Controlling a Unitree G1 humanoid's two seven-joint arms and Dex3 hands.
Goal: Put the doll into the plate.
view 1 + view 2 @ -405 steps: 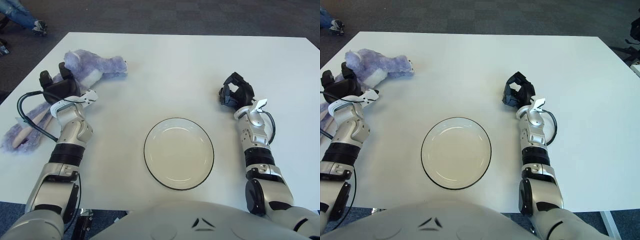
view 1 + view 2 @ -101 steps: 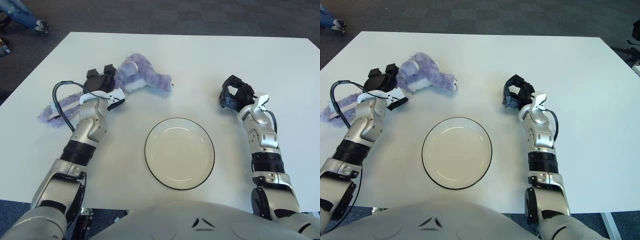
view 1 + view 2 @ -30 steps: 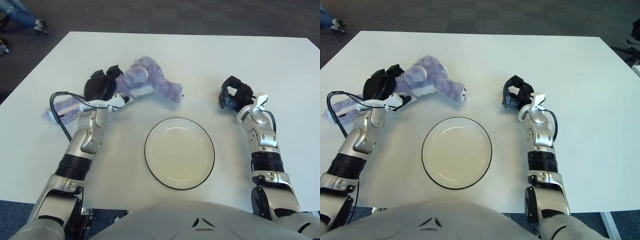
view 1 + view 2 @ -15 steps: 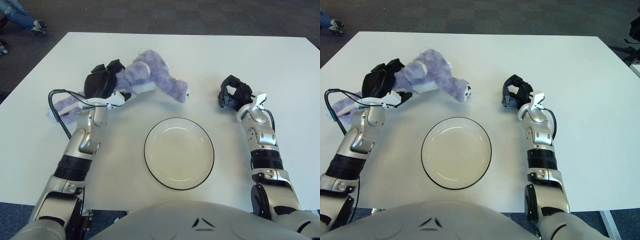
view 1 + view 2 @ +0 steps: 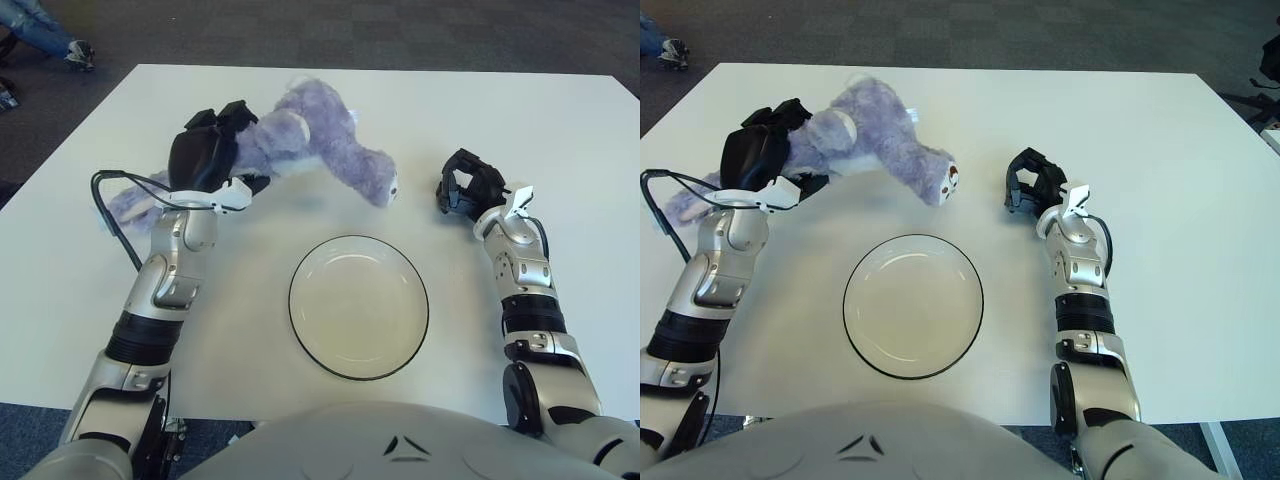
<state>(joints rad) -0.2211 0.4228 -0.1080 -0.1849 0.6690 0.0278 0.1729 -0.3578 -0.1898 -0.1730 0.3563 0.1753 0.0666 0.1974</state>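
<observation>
On the white table (image 5: 560, 130), the left hand (image 5: 205, 155) grasps the purple doll (image 5: 310, 145) by its middle, lifted toward the far left corner, its soft, light limbs drooping short of the empty plate (image 5: 358, 306), while the right hand (image 5: 468, 185) sits curled, holding nothing.

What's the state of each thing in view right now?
doll: gripped by left hand, foot hanging beyond plate's far rim.
plate: empty, flat on table.
left hand: shut on doll.
right hand: curled, holding nothing, right of doll.
</observation>
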